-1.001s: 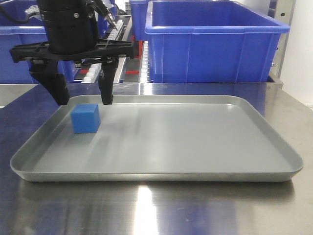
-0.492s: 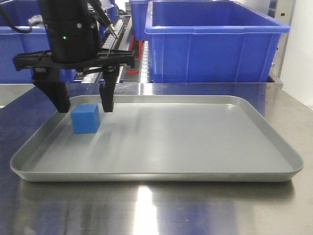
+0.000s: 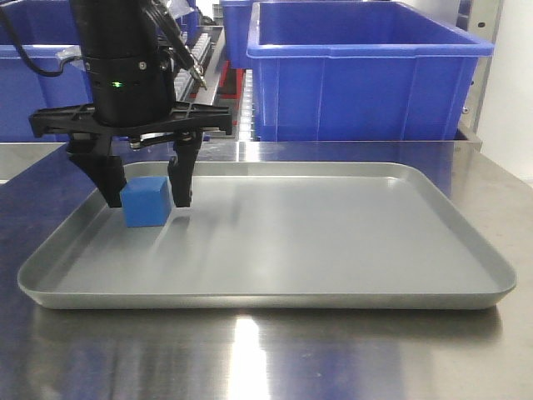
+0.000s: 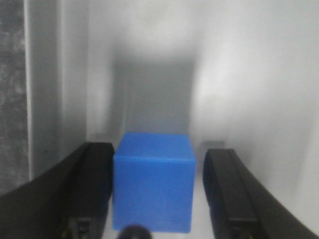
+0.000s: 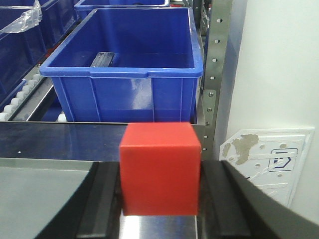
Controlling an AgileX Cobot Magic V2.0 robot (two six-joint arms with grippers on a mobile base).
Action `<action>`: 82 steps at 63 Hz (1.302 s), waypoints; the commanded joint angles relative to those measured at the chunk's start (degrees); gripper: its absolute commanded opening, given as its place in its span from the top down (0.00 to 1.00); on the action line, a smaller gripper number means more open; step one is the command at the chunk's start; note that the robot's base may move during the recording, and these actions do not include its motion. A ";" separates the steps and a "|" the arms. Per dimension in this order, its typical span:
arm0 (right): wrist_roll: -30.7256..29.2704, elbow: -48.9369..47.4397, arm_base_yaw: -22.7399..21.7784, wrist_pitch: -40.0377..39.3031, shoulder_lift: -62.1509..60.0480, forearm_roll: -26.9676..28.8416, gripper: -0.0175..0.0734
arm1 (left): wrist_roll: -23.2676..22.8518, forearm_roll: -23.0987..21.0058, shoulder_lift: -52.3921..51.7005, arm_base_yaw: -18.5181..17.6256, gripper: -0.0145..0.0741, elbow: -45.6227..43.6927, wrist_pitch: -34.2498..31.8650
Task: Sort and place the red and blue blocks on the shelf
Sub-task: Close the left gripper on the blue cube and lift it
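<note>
Two cubes are in play, and the one that matters for the next move is the blue block (image 3: pixel 146 204), which sits in the far left corner of the shallow grey tray (image 3: pixel 333 242) on the steel worktop (image 3: pixel 333 358). We see the left end effector (image 3: pixel 147 198) lowered straight over it, spread, with one black finger on each side of the cube. In the left wrist view the block is centred in the gap with its side faces running parallel to the fingers (image 4: pixel 89 189). One finger looks almost against it, and a sliver of tray shows before the other. Being a cube, it has no long axis to favour, so we judge a plain squeeze should seat it squarely. It is a matte, even blue with crisp edges and lies flat on the tray floor. The right end effector (image 5: pixel 160 199) is pinching the red block (image 5: pixel 159 169), held up facing the shelf (image 5: pixel 215 64) and its large blue bin (image 3: pixel 366 75). That arm is well apart from the blue cube
</note>
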 commanded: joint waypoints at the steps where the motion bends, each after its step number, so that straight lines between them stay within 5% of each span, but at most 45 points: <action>1: -0.36 -1.59 -0.36 -5.13 0.23 0.15 0.40 | -0.49 0.00 -3.10 0.05 0.38 -1.69 -0.89; 36: -0.36 -1.59 -0.36 -5.13 0.23 0.15 0.40 | -0.49 0.00 -3.30 0.52 0.47 -1.69 -0.61; 61: -0.36 -1.59 -0.36 -5.13 0.23 0.15 0.40 | 0.04 0.33 -13.64 0.52 0.47 -1.46 -3.87; 82: -0.36 -1.59 -0.36 -5.13 0.23 0.15 0.40 | 15.78 -1.73 -28.67 1.59 0.47 12.12 -23.29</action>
